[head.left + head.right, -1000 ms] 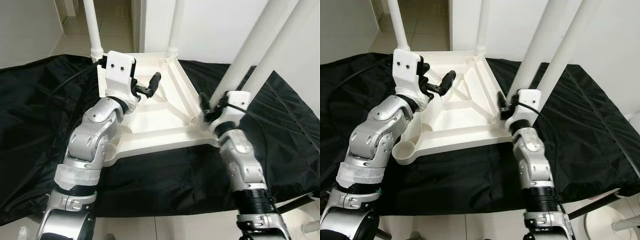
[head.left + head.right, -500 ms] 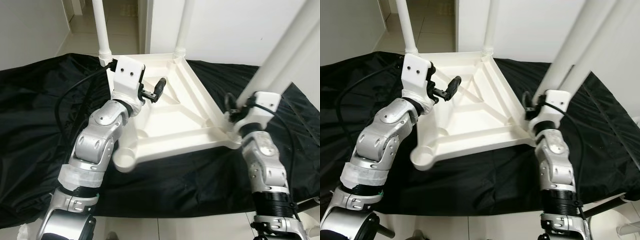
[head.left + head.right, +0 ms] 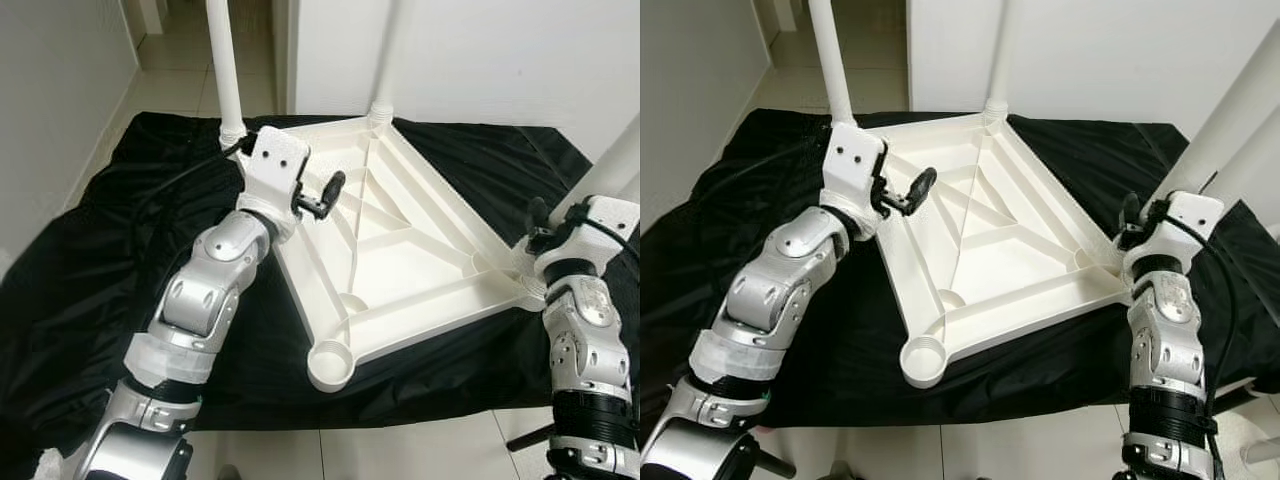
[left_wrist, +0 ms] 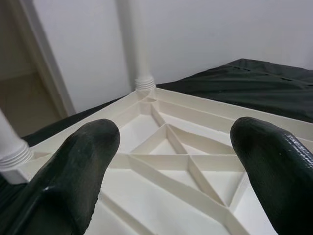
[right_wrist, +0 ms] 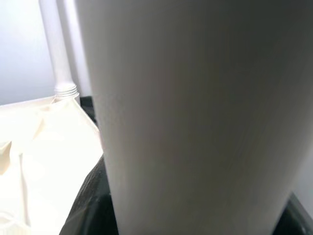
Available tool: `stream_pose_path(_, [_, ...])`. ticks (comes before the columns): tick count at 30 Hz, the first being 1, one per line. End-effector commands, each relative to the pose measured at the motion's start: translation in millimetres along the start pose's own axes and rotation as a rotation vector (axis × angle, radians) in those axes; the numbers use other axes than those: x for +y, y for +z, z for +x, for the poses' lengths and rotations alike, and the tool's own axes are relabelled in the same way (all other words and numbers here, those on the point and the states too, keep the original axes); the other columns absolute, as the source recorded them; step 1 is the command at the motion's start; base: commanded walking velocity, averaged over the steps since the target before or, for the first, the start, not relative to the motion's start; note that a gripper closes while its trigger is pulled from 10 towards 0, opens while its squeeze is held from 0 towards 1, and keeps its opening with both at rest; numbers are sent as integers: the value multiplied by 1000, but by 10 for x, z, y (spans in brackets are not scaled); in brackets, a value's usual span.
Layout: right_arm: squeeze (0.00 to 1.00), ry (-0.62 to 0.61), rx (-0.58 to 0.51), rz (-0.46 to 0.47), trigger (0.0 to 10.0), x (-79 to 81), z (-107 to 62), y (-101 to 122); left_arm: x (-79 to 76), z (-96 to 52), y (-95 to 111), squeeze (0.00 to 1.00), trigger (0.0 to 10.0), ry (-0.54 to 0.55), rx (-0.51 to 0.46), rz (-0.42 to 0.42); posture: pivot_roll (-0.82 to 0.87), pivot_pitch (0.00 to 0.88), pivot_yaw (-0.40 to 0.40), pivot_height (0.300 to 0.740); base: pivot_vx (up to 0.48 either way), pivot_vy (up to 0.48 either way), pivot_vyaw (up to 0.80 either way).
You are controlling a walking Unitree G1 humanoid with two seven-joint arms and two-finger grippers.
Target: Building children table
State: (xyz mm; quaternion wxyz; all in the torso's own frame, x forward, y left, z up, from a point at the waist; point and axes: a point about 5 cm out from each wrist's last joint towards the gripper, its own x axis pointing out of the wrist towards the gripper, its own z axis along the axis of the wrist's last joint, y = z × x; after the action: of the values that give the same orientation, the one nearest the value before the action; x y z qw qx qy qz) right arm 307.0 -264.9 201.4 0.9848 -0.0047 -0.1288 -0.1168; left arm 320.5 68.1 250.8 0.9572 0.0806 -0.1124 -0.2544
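The white tabletop (image 3: 990,250) is laid upside down on a black cloth (image 3: 760,200) so legs can be screwed in, 1 leg (image 3: 1225,130) being clasped by the right gripper (image 3: 1137,222), the left gripper (image 3: 325,192) held open above.

a pale tiled floor (image 3: 180,85) carries everything before me. a black sheet (image 3: 120,260) is spread over a table on it, crumpled into folds, its near edge ending just short of me. directly on the sheet lies the white tabletop (image 3: 400,250), upside down, ribbed underside facing up. three white legs stand from its corners; the nearest corner socket (image 3: 331,366) is open.
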Motion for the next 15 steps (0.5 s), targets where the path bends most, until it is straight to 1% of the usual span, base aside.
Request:
stream_pose_path(1, [0,15,-5,0,10000,20,-15,15,-54,-16,-24,0,10000,-82,0,9,-45,66,-14,740,0,0,0])
stream_pose_path(2, [0,102,-1,21,10000,205,-39,6,-102,-37,-58,0,10000,-131,2,-3,-41,66,-13,740,0,0,0])
stream_pose_path(3, [0,102,-1,21,10000,205,-39,6,-102,-37,-58,0,10000,-131,2,-3,-41,66,-13,740,0,0,0])
stream_pose_path(5, [0,237,1,59,10000,496,-103,8,-159,-75,-108,0,10000,-201,2,-23,-41,66,-14,740,0,0,0])
stream_pose_path(6, [0,280,0,73,10000,589,-130,15,-171,-90,-123,0,10000,-221,1,-28,-41,66,-14,740,0,0,0])
stream_pose_path(8, [0,317,-2,84,10000,654,-157,23,-177,-106,-133,0,10000,-239,0,-27,-37,65,-17,740,0,0,0])
stream_pose_path(9, [0,317,-2,84,10000,654,-157,23,-177,-106,-133,0,10000,-239,0,-27,-37,65,-17,740,0,0,0])
stream_pose_path(11, [0,374,0,105,10000,733,-197,49,-176,-147,-164,0,10000,-280,-5,-1,-37,66,-17,740,0,0,0])
stream_pose_path(13, [0,374,0,105,10000,733,-197,49,-176,-147,-164,0,10000,-280,-5,-1,-37,66,-17,740,0,0,0])
stream_pose_path(14, [0,436,-1,115,10000,796,-238,88,-130,-182,-256,0,10000,-295,9,15,-36,65,-18,740,0,0,0])
stream_pose_path(15, [0,436,-1,115,10000,796,-238,88,-130,-182,-256,0,10000,-295,9,15,-36,65,-18,740,0,0,0])
